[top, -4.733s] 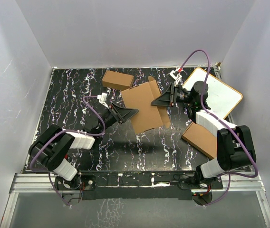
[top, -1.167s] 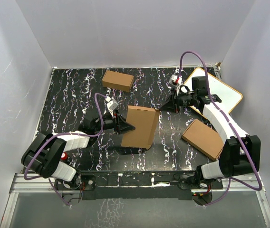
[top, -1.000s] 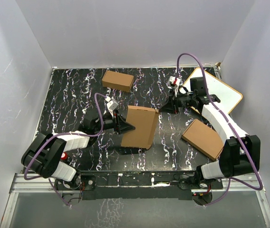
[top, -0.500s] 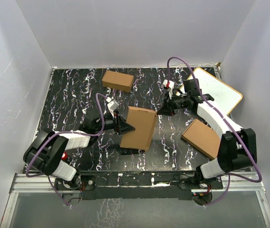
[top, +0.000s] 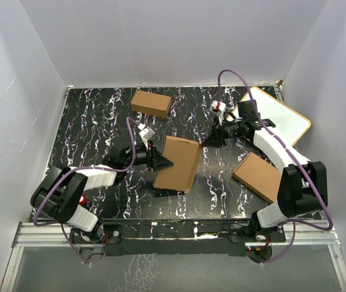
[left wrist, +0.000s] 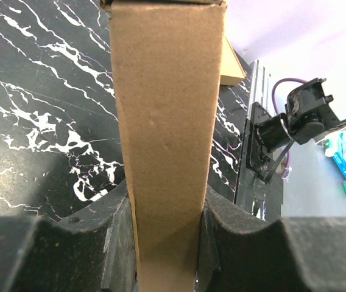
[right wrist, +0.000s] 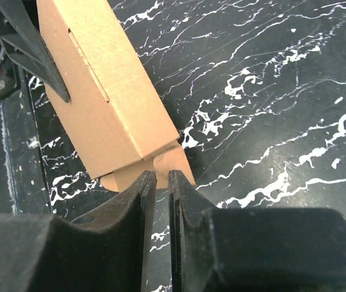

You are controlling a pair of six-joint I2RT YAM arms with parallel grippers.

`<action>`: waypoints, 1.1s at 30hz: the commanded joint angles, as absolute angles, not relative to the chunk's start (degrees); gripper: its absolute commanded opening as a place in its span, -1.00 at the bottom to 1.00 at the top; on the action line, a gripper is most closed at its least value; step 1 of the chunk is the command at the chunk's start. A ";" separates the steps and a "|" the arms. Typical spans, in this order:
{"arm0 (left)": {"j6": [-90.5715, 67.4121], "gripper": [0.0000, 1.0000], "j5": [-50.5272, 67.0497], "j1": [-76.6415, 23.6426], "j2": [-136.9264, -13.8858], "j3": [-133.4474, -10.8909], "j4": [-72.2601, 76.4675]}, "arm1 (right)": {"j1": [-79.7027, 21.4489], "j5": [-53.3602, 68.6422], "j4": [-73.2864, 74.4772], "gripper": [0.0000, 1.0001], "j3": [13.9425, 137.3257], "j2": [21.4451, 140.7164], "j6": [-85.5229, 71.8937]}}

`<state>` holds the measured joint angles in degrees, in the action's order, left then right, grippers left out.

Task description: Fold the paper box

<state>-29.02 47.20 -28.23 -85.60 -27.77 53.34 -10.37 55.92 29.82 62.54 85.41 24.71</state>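
Left gripper [top: 160,163] clamps the paper box [top: 180,163] on edge, mid table [top: 94,121], presenting its loose tab [right wrist: 172,162]. Right gripper [right wrist: 162,177], jaws a slit apart and empty, lines up on that tab, probably to tuck it.

Robot lab test cell, plain white walls [top: 161,42], black marbled table [top: 94,121], aluminium frame [top: 39,234]

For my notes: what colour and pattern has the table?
The table is black with white veins; top external view shows it best.
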 commanded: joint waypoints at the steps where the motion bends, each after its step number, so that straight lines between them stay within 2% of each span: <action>1: -25.05 -1.00 47.00 -27.87 -82.54 -29.46 49.75 | -3.81 67.90 28.15 -0.52 65.35 83.32 23.26; 4: -25.07 -1.00 47.72 -27.73 -82.06 -29.04 51.58 | -0.29 75.01 24.55 -0.38 63.97 82.53 18.66; 7: -25.10 -1.00 48.60 -27.77 -81.33 -28.79 53.24 | 2.84 78.46 14.37 -0.21 60.06 81.78 7.47; 11: -25.05 -1.00 49.62 -27.77 -80.10 -28.65 54.35 | 3.67 78.78 -0.54 -0.05 56.04 82.76 -10.31; 15: -25.52 -1.00 50.12 -27.77 -79.40 -28.74 55.29 | 2.51 75.26 -2.55 0.06 56.41 84.41 -17.94; 22: -26.78 -1.00 50.74 -27.77 -80.06 -28.81 57.39 | 0.46 72.58 1.15 0.07 57.31 86.63 -17.31; 33: -26.72 -1.00 50.98 -27.77 -79.98 -29.27 57.57 | -3.72 73.85 2.31 -0.06 57.14 87.79 -15.22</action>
